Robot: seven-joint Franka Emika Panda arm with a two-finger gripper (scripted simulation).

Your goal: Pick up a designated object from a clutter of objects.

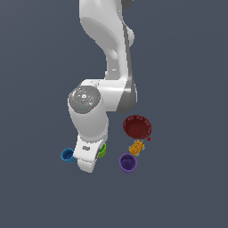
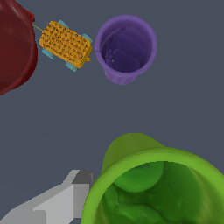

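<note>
The designated object, a bright green cup (image 2: 153,188), fills the near part of the wrist view and stands upright with its mouth open. In the exterior view only a sliver of this green cup (image 1: 103,150) shows beside the white hand. My gripper (image 1: 88,165) is down at the cup. One grey finger (image 2: 78,186) lies against the outside of the cup's wall. The other finger is hidden, so the jaws' spacing cannot be read. The rest of the clutter of objects lies around it.
A purple cup (image 2: 126,46) (image 1: 128,162) stands close by, with an orange-yellow block with teal edges (image 2: 65,44) (image 1: 137,147) beside it. A dark red scalloped bowl (image 1: 137,127) (image 2: 15,48) sits behind the block. A blue cup (image 1: 67,155) stands at the exterior view's left.
</note>
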